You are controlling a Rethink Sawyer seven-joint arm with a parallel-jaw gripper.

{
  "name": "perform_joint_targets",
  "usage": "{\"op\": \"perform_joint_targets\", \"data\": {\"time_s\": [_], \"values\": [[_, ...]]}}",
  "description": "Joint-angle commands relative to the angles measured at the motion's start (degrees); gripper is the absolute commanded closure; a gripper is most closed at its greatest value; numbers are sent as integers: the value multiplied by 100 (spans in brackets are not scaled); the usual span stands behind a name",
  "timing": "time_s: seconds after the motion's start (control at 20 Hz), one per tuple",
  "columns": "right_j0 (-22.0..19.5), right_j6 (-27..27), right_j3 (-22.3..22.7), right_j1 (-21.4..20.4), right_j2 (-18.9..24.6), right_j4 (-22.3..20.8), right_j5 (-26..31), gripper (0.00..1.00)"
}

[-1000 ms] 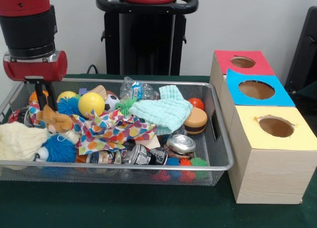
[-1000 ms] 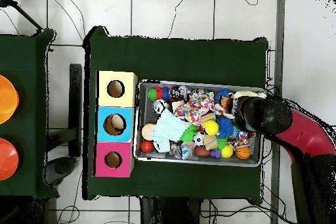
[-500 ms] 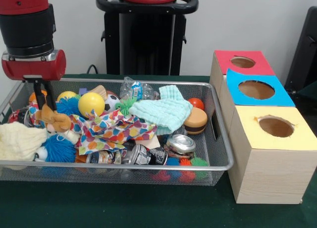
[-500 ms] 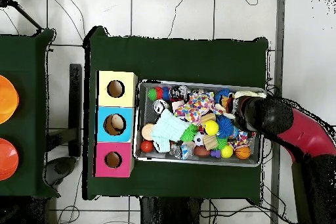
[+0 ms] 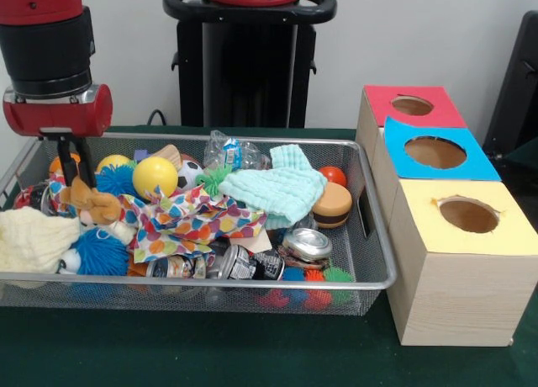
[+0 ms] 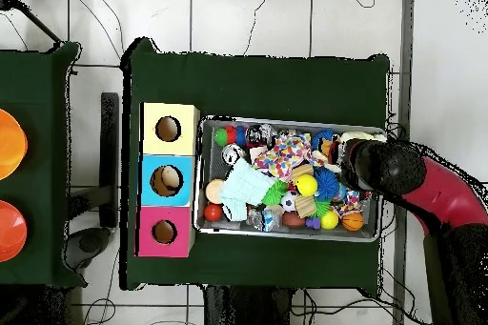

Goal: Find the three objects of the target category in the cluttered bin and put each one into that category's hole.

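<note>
A wire mesh bin (image 5: 210,279) is full of toys, cloths and cans. My gripper (image 5: 75,178) hangs at the bin's left end, closed on a brown plush toy (image 5: 94,204). An orange ball (image 5: 57,162) shows behind it. Nearby lie a yellow ball (image 5: 155,177), a spotted cloth (image 5: 189,220), a mint cloth (image 5: 273,190), a burger toy (image 5: 332,204), a red ball (image 5: 334,175) and dented cans (image 5: 244,263). In the overhead view the arm (image 6: 386,169) covers the gripper at the bin's (image 6: 286,120) right end.
Three wooden boxes stand to the right of the bin, each with a round hole: red top (image 5: 437,109), blue top (image 5: 466,160), yellow top (image 5: 504,235). A cream cloth (image 5: 32,240) and a blue fuzzy ball (image 5: 101,252) fill the bin's near left corner.
The gripper stayed still. Nothing in the bin moved.
</note>
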Motion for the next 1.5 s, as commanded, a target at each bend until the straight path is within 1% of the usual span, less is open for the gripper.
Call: {"op": "perform_joint_targets", "data": {"time_s": [0.05, 0.55, 0.75, 0.95, 1.05, 1.1, 1.35, 1.45, 1.5], "values": [[-65, -10, 415, -47, 434, -221, -285, 100], [-13, 126, 454, -98, 375, -209, -360, 100], [-40, 209, 440, -52, 393, -129, -381, 100], [-40, 401, 429, -6, 357, 17, -322, 100], [-26, 364, 426, -20, 338, -23, -298, 100], [-6, 337, 405, -26, 316, -45, -239, 0], [19, 222, 343, -34, 306, -110, -130, 0], [-10, 201, 364, -32, 329, -113, -175, 0], [-85, 133, 392, -40, 441, -134, -391, 0]]}}
